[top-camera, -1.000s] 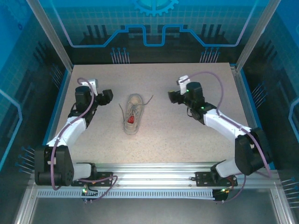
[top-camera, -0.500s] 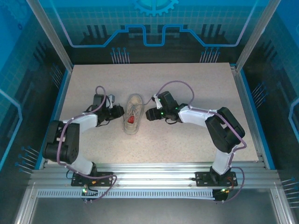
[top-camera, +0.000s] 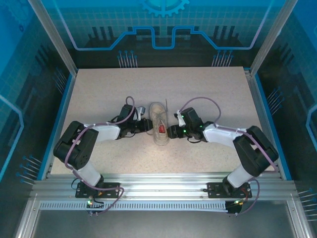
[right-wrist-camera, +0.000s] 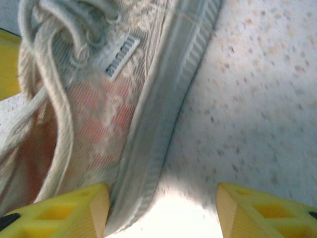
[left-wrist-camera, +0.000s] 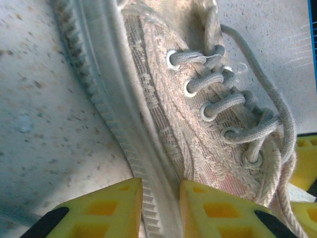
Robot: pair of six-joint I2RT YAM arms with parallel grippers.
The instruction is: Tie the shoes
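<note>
Where speckled tbl (top-camera: 99, 89) ends, blue walls (top-camera: 208, 25) rise (sneaker (top-camera: 159, 130) near ctr).

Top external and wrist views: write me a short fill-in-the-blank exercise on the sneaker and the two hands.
1. The small whitish-grey fabric sneaker lies ___ the left hand and the right hand.
2. Both hands' fingers are ___ in colour.
3. The patch inside the sneaker is ___.
4. The thin white laces are ___, with no bow.
Missing words: between; yellow; red; untied.
</note>
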